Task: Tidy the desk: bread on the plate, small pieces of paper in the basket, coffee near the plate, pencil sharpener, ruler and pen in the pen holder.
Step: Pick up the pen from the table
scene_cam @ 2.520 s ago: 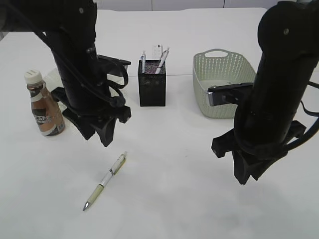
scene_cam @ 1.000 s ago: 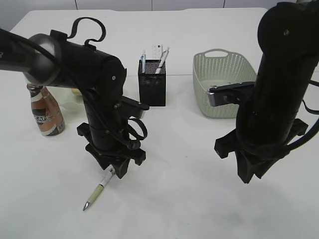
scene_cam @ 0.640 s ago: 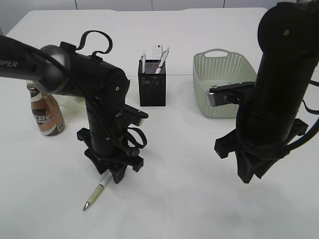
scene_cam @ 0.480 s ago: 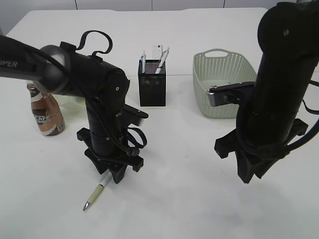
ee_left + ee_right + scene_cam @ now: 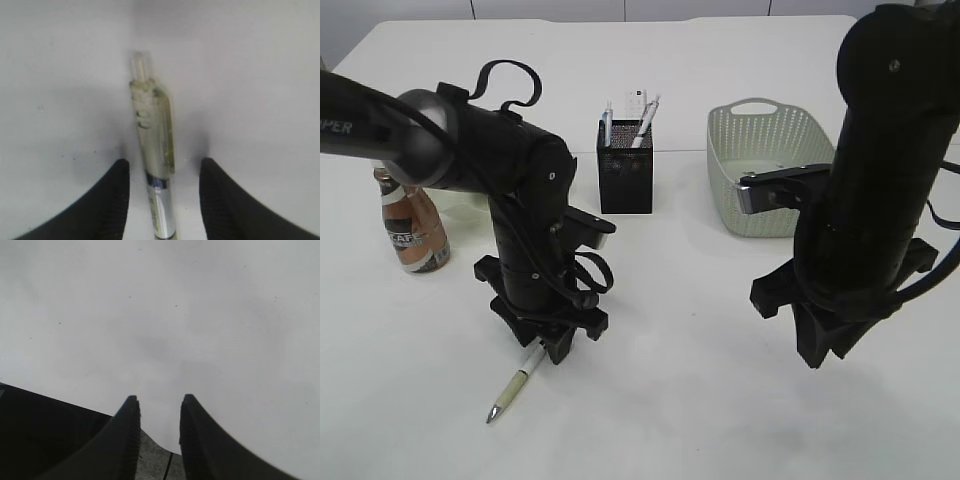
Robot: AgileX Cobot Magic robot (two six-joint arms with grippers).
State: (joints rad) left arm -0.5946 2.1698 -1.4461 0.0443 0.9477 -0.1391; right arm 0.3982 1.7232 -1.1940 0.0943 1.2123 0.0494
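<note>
The left gripper [image 5: 556,345] has dropped over the pen [image 5: 155,170]. Its jaws stand spread, one either side, untouching. The right gripper [image 5: 159,427] gapes empty.

The right end effector [image 5: 157,412] reaches in from the bottom edge with its two dark curved fingers [image 5: 127,432] standing parted and nothing between them, a plain white bench [image 5: 165,315] stretching ahead of the tips, and a black part of the arm filling the corner to its left.

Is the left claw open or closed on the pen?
Open: the left claw straddles the pen, with visible gaps on both sides.
</note>
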